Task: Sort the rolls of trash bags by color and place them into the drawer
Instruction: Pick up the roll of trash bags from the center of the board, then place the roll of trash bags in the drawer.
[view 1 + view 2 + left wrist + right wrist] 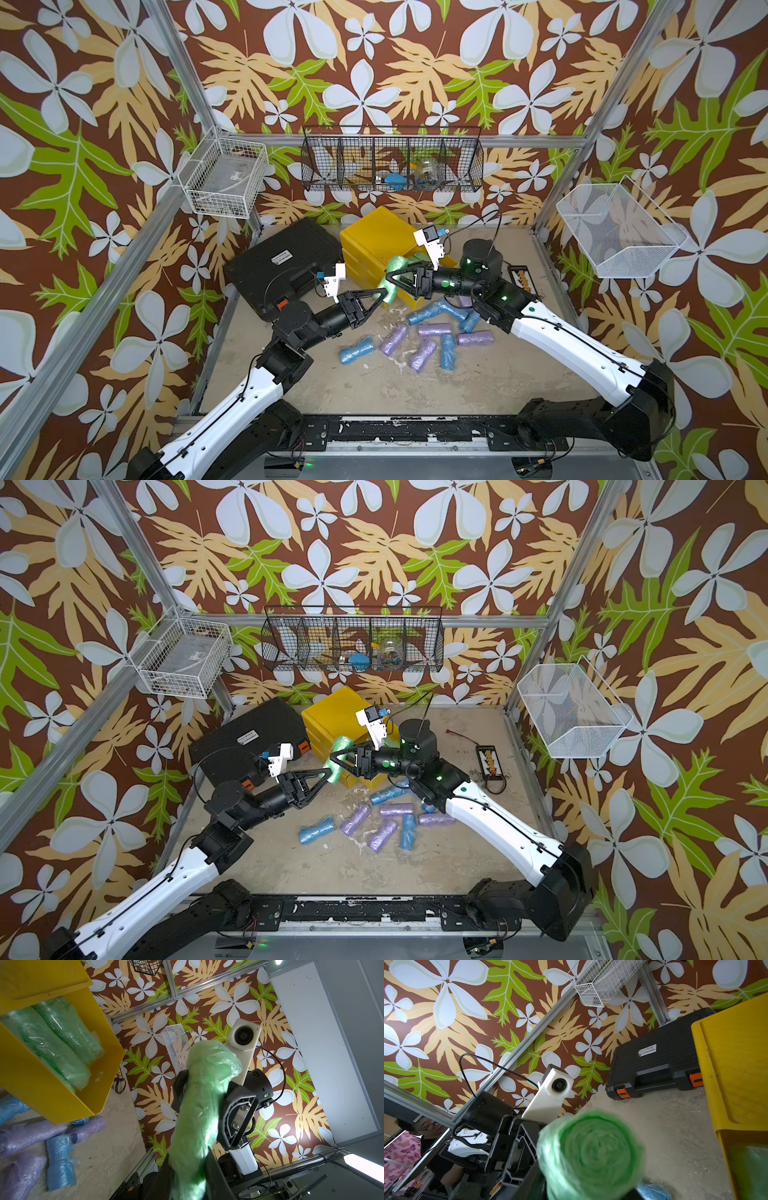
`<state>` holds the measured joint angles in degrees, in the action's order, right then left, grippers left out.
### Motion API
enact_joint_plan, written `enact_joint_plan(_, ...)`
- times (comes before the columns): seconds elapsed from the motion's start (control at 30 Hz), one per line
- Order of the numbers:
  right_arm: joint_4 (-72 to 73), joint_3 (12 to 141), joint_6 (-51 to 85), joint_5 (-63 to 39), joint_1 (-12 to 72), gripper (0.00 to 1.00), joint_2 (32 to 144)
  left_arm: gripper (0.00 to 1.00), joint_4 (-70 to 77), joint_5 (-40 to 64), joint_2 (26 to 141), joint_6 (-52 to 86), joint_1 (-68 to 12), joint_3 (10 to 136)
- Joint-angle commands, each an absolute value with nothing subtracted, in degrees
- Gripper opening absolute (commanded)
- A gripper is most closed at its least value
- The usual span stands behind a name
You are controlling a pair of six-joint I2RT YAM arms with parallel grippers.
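top views, landmark: yellow drawer unit (376,232) at the back of the table (415,386), one drawer (409,298) pulled out toward the arms.
top views, green roll (395,265): in the air just beside the open drawer's corner, between the two grippers.
top views, left gripper (379,296): clamped on the roll's lower end.
top views, right gripper (390,277): reaches across the drawer with its jaws around the roll's middle; whether they press it cannot be told.
top views, blue rolls (356,350): about five, loose on the table in front of the drawer.
top views, lilac rolls (393,339): four or five, mixed among the blue ones.
left wrist, drawer contents: several green rolls (58,1043) lie side by side inside, mostly hidden from both top views by the right arm.
left wrist, grip: the right gripper's fingers (236,1109) flank the held roll, close against the film; clamping uncertain.
right wrist, roll: end-on and blurred beside the unit's yellow wall; drawer interior barely shown.
right wrist, extra: black case (660,1057) beside the unit.
progress: green looks nearly done, and this seems to be the last green roll outside the drawer; blue and lilac remain unsorted.
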<state>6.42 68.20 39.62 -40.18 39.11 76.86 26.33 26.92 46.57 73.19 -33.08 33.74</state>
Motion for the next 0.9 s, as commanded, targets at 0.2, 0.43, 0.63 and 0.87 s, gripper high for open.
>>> enact_joint_plan(0.2, -5.9, 78.8, 27.7, -35.0, 37.6, 0.22, 79.7, 0.96, 14.0, 23.5, 46.3, 65.7, -32.9, 40.2)
enact_joint_plan(0.43, -26.7, 90.4, 9.6, -14.6, 36.0, 0.23, 86.2, 1.0, -2.8, 13.8, 45.4, 55.6, -32.7, 45.0)
enact_joint_plan(0.63, -32.0, 92.9, 1.7, -3.6, 36.1, 0.23, 92.4, 1.0, -5.7, 11.0, 44.2, 53.0, -32.6, 45.0)
enact_joint_plan(0.87, -34.4, 94.6, -3.0, -0.4, 36.1, 0.26, 98.1, 1.0, -7.0, 11.0, 44.2, 51.7, -32.6, 44.5)
